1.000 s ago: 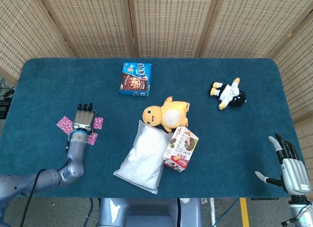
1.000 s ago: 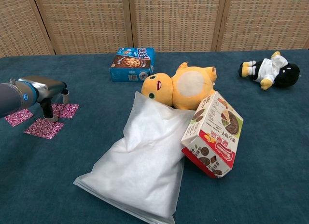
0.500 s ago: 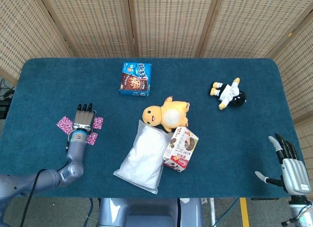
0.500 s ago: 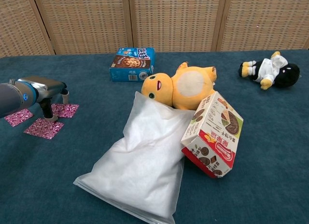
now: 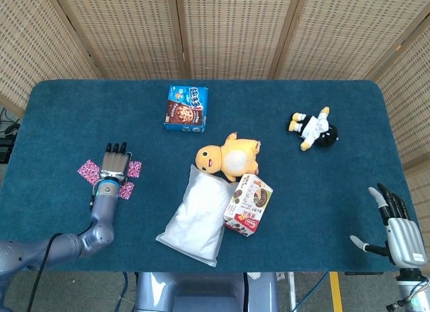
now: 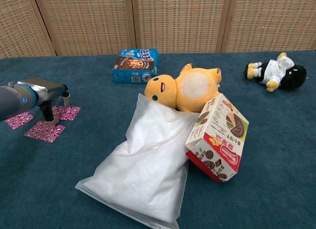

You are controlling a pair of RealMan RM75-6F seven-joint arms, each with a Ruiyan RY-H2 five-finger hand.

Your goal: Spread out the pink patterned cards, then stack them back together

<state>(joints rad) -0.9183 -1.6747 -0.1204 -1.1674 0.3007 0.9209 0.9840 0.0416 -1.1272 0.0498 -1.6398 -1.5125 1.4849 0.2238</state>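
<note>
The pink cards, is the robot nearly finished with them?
About halfway, it seems. Spreading looks done: three pink patterned cards lie apart on the blue table. The left hand is over them, a fingertip down between them. Stacking them is left. The right hand waits open.

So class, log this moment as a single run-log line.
phase: cards spread | pink patterned cards: three, apart on cloth | left hand: flat over cards, fingertip down among them | right hand: open, idle at table edge
</note>
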